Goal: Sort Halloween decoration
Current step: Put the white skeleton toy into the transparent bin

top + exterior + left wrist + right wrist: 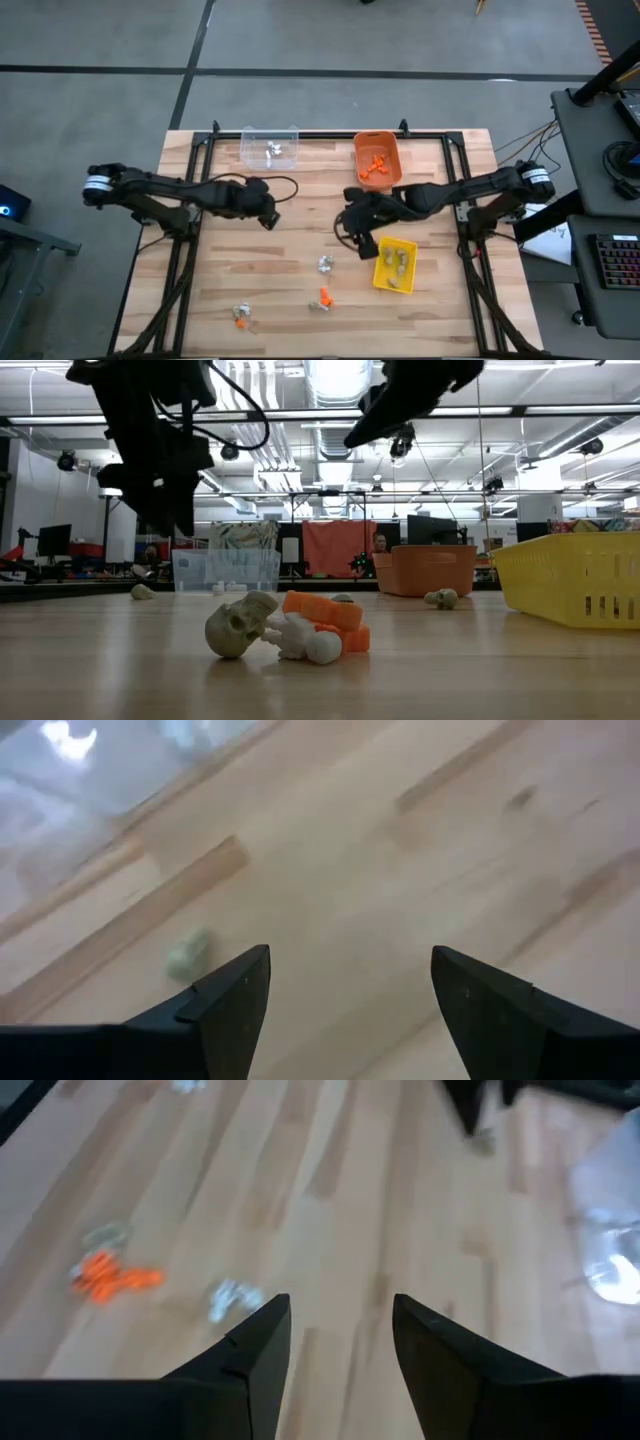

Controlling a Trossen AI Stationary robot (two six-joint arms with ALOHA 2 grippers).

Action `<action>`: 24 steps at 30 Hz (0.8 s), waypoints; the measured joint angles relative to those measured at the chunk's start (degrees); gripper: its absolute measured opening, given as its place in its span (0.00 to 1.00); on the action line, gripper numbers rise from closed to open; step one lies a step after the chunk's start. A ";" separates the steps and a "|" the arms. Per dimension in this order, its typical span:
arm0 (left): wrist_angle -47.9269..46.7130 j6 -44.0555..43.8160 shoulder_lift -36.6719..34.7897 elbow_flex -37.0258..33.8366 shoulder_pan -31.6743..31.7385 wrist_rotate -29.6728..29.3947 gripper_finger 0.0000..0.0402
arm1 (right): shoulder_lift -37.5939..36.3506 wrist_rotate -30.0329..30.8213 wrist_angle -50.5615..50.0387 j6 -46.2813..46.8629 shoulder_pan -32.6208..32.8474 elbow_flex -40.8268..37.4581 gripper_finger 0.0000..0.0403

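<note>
Right now my right claw (362,243) hangs released and empty over bare wood, yellow bin (394,264) just beside it, trinkets (325,265) near below.

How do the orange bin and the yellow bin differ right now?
The orange bin sits at the table's far edge; the yellow bin sits nearer the middle, beside the right gripper. The orange bin holds bright orange trinkets; the yellow bin holds dull tan-grey ones. Both are small open plastic bins.

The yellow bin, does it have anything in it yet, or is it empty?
Not empty. From above, the yellow bin holds a few dull tan-grey trinkets lying on its floor; how many cannot be told.
</note>
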 joint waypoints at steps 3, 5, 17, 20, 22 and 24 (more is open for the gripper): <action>0.12 0.84 1.74 0.43 0.40 3.39 0.64 | 0.00 -0.03 1.34 -0.19 -1.85 -0.09 0.40; -0.16 1.60 2.87 0.49 0.29 5.64 0.64 | 0.00 -0.07 2.15 0.69 -3.00 -0.44 0.40; -0.21 0.18 4.33 0.77 -4.91 20.55 0.64 | 0.00 -0.12 -4.03 18.53 -9.96 -4.22 0.33; -0.13 -2.83 4.34 1.68 -7.71 25.71 0.64 | 0.00 -0.20 -5.66 17.81 -10.02 -4.08 0.31; -0.08 -5.26 4.40 2.50 -10.32 28.42 0.64 | 0.00 -0.29 -5.56 16.29 -10.00 -3.75 0.29; 0.46 -8.54 4.40 3.42 -13.20 29.98 0.64 | -0.02 -0.32 -4.92 14.87 -10.00 -3.65 0.28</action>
